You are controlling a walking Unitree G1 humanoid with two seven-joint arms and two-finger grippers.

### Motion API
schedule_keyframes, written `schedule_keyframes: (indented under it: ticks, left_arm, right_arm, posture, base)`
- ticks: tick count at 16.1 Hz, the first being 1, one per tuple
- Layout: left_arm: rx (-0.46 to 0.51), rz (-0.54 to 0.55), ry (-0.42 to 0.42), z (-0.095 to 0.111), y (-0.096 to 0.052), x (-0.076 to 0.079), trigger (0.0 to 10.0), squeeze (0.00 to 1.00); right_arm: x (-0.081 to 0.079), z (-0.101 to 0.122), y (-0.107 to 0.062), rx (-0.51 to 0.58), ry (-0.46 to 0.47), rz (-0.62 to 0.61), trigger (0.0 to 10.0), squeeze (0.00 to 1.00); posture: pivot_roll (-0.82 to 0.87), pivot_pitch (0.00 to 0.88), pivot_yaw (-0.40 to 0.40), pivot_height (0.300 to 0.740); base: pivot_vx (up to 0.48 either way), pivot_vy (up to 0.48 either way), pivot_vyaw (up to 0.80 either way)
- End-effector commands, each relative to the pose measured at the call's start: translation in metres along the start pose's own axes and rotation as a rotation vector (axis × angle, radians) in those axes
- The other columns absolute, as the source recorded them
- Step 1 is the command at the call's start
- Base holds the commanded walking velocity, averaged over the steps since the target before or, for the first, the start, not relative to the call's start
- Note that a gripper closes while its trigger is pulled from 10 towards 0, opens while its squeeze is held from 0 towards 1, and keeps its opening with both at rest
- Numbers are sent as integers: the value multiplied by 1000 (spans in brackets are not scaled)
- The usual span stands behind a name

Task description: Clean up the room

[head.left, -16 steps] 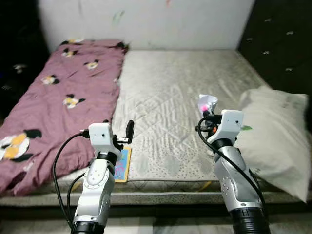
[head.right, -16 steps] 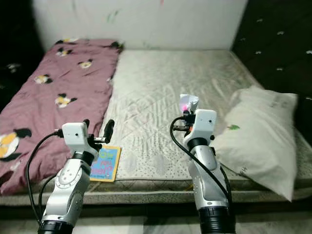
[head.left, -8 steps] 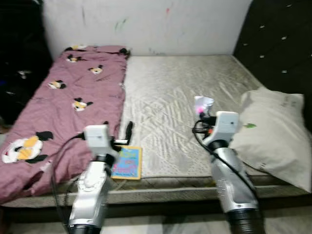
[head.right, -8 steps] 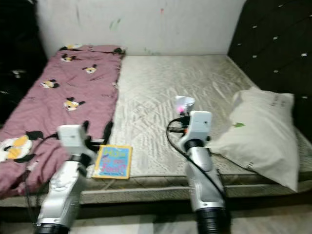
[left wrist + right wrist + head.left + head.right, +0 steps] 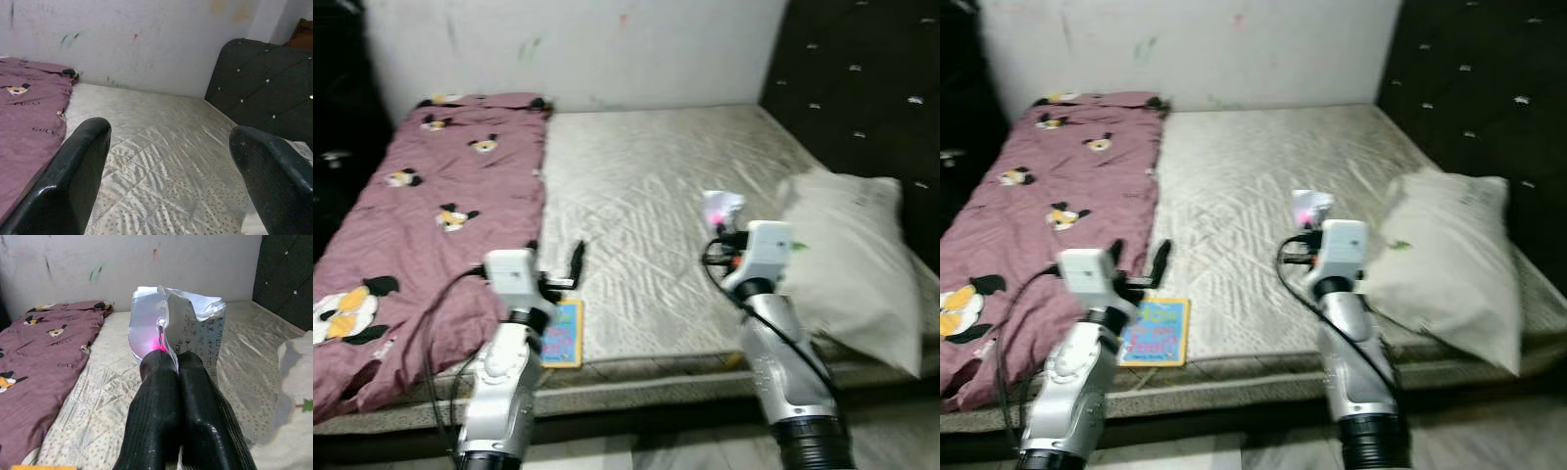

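Right gripper (image 5: 168, 363) is clamped tight on a crumpled white wrapper (image 5: 181, 325), held up over the mattress (image 5: 646, 196). Left gripper (image 5: 168, 161) hovers spread wide above a colourful book (image 5: 1153, 331) at the mattress edge.

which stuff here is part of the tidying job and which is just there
Part of the job:
- crumpled paper, pinched in the right gripper
- colourful book at the mattress edge, likely next, near the open left gripper

Just there:
- purple blanket
- pillow
- bare mattress
- dark headboard
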State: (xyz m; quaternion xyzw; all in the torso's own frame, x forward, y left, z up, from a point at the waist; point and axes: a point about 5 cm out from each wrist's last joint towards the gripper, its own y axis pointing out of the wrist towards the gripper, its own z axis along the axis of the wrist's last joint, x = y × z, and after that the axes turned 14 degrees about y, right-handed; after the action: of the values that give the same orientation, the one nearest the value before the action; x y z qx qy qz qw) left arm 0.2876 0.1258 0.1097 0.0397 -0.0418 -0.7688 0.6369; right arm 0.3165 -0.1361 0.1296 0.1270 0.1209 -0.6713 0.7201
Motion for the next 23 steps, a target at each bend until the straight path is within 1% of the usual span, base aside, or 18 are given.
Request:
schedule_keyframes:
  ticks: [1, 7, 10, 13, 19, 21, 22, 23]
  left_arm:
    - [5, 16, 15, 3, -2, -8, 10000, 0]
    - [0, 6, 11, 3, -1, -8, 10000, 0]
    - [-45, 59, 4, -1, 0, -9, 10000, 0]
    - [-37, 42, 4, 0, 1, -8, 10000, 0]
    - [-41, 47, -2, 0, 1, -8, 10000, 0]
    - [-41, 47, -1, 0, 1, -8, 10000, 0]
    - [-41, 47, -1, 0, 1, -7, 10000, 0]
    - [-38, 45, -2, 0, 1, -7, 10000, 0]
  right_arm:
    - [-9, -3, 2, -12, 10, 25, 10000, 0]
    - [-7, -4, 2, -15, 6, 10, 10000, 0]
    - [-6, -5, 2, -16, 4, 6, 10000, 0]
    - [-5, -5, 2, -12, 6, 4, 10000, 0]
    - [-5, -6, 1, -21, 4, 16, 10000, 0]
    - [-6, -5, 1, -11, -22, 19, 10000, 0]
    - [-5, -4, 1, -5, -49, 9, 10000, 0]
    - [-4, -6, 2, -14, -40, 10, 10000, 0]
  posture:
    - [-46, 0, 15, 740]
    - [-43, 0, 22, 740]
    - [-38, 0, 20, 740]
    - [-39, 0, 20, 740]
    - [-41, 0, 18, 740]
    - [-41, 0, 17, 740]
    - [-42, 0, 17, 740]
    - [-41, 0, 15, 740]
  base:
    - [382, 0, 0]
    - [373, 0, 0]
    - [0, 0, 0]
    - [0, 0, 0]
    - [0, 451, 0]
    - [0, 480, 0]
    - [0, 480, 0]
    - [0, 480, 0]
